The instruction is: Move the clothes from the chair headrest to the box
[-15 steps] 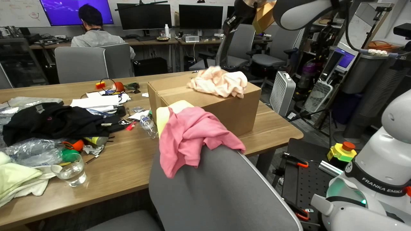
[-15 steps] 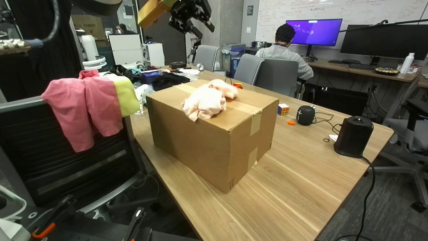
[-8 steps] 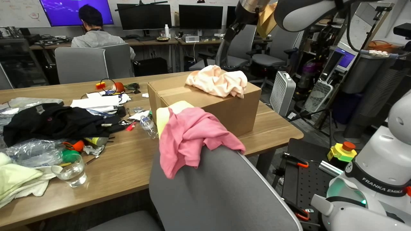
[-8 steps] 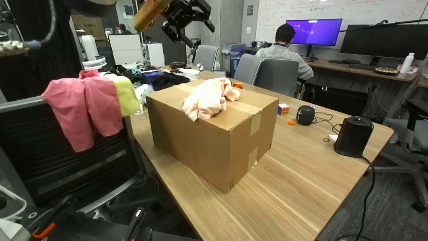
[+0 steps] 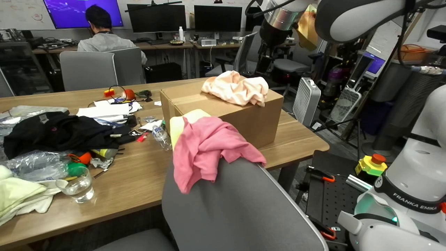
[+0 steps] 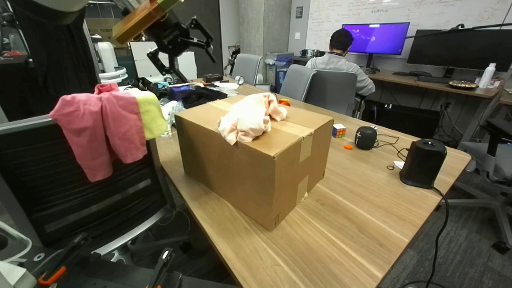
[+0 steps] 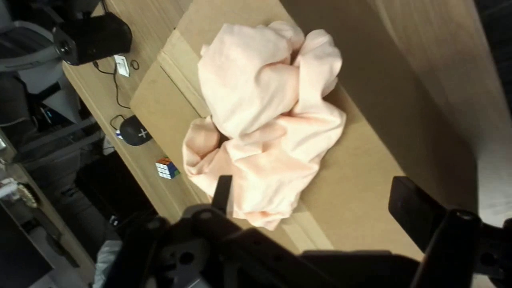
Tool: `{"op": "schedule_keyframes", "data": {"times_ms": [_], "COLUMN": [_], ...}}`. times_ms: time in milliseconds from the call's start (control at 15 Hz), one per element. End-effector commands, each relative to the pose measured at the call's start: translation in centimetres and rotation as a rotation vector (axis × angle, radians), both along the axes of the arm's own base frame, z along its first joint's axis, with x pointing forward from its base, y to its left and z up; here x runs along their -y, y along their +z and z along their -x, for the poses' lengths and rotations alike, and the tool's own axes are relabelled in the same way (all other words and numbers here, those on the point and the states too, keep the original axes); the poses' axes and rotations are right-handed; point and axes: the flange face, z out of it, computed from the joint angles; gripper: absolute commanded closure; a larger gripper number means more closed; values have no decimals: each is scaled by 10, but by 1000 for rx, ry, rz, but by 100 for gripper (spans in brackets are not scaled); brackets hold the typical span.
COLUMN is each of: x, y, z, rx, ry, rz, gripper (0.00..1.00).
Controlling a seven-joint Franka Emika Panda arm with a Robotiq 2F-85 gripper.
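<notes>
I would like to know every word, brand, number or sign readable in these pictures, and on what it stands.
"FRANKA EMIKA": black band around white robot arm.
"ROBOT", neighbouring letters unclear: brown background carton.
Seemingly two arrows: large brown rectangular cardboard box.
Pale cross mark: small black rounded speaker.
Too small or blurred: handwriting on white wall board; label on clear plastic bottle.

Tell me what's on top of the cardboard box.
A crumpled peach garment lies on the cardboard box, partly covering a strip of tape. What is directly under the garment cannot be seen.
</notes>
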Motion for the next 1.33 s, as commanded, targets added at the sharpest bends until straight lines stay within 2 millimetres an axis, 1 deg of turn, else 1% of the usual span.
{"op": "schedule_keyframes", "data": {"times_ms": [0,267,400,800,1000,1267], "x": [-23,-53,-68,-119,-142,-164], "y": [8,8,4,-21,-29,-35], "z": [31,46,53,74,83,90], "rx": [-73,-124,-135,-170,-153,-125], "ry": [144,258,291,379,406,379], "rz": [-11,-74,-101,-139,-166,-253], "gripper": [0,0,0,0,0,0]}}
